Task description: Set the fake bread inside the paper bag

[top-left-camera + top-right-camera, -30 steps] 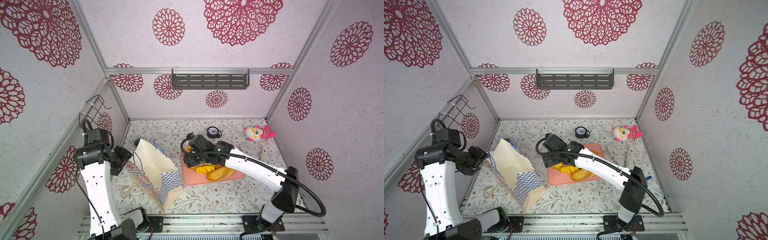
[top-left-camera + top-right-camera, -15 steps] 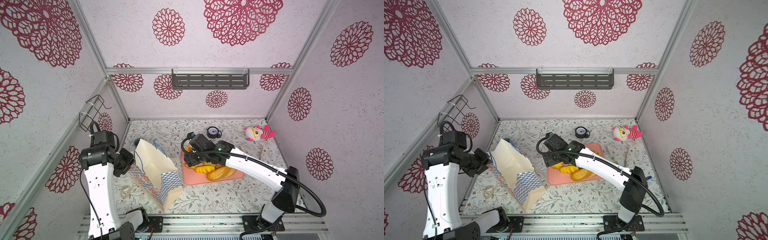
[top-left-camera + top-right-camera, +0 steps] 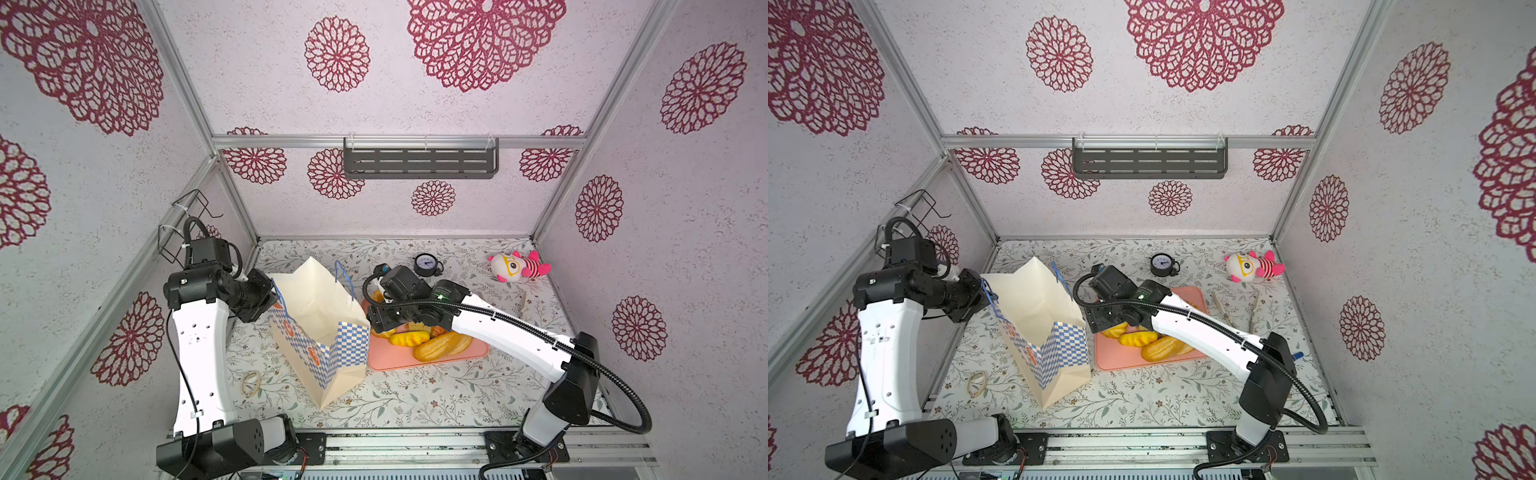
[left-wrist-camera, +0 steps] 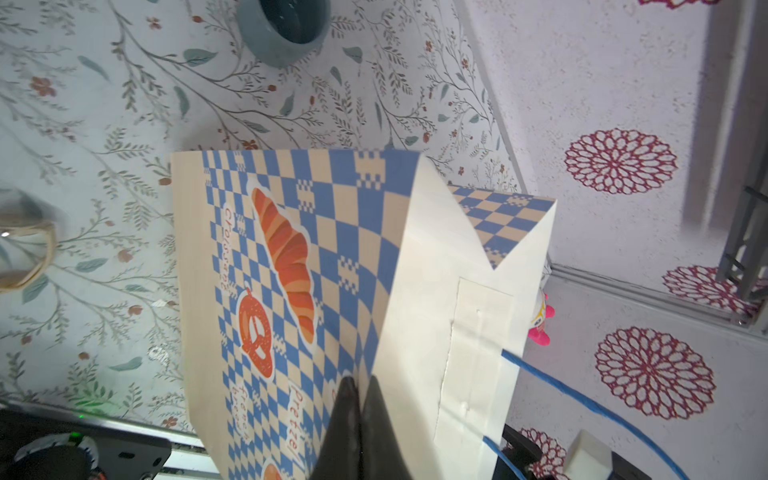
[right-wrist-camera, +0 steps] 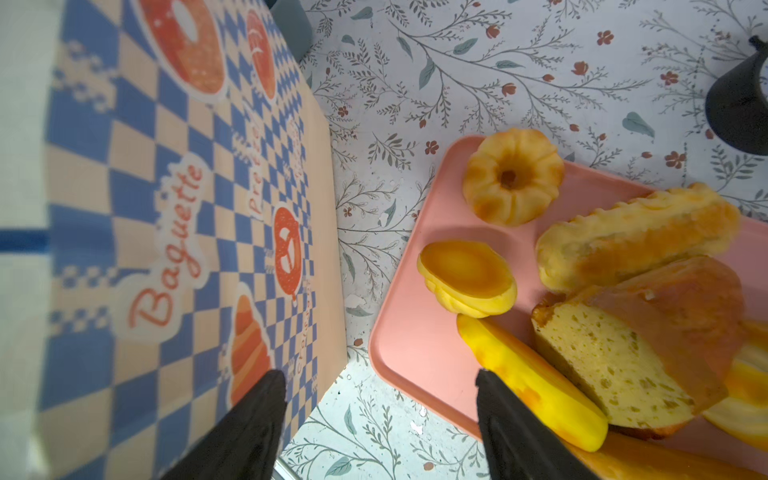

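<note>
Presently: your left gripper [image 4: 360, 384] pinches bag [image 3: 316, 307] rim, right gripper [image 5: 380, 386] spread empty over tray [image 3: 392, 360]; no bread [image 3: 440, 345] seen bagged, all left.

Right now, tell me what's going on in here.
The left hand is pinched shut on the rim of the standing paper bag. The right hand hangs open over the gap between the bag and the pink tray. The fake bread lies on that tray, none picked up yet.
</note>
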You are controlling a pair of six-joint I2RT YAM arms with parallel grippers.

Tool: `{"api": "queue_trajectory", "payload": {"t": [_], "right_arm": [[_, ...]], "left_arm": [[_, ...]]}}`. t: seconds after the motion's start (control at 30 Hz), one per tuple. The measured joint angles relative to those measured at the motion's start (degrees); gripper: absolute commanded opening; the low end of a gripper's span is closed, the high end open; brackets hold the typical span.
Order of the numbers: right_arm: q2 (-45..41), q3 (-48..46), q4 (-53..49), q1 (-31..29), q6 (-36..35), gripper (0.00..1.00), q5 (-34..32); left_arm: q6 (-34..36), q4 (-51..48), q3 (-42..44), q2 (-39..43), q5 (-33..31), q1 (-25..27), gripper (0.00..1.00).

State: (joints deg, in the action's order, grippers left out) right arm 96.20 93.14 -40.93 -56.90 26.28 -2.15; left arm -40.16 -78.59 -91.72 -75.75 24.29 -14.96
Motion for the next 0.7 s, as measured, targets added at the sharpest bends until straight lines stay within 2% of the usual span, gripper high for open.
{"api": "queue_trajectory", "payload": {"t": [0.17,0.43,0.6,0.7], "right_arm": [[0.15,-0.09,0.76,0.02,-1.01,0.75,2.03],[1.22,-1.46,2.54,-0.02,-1.73,0.75,5.31],[1.62,-1.84,2.73,-0.76,-2.6,0.74,6.71],[1.64,-1.84,3.02,-1.42,-3.15,0.75,7.13]], "left_arm": [[2.69,0.61,-2.56,-5.11,3.37,1.49,0.0],[5.14,0.85,-6.29,-9.05,4.9,1.81,0.0],[5.7,1.73,-8.83,-11.45,6.88,1.81,0.05],[5.9,2.36,-9.27,-13.14,7.65,1.81,0.13]]}}
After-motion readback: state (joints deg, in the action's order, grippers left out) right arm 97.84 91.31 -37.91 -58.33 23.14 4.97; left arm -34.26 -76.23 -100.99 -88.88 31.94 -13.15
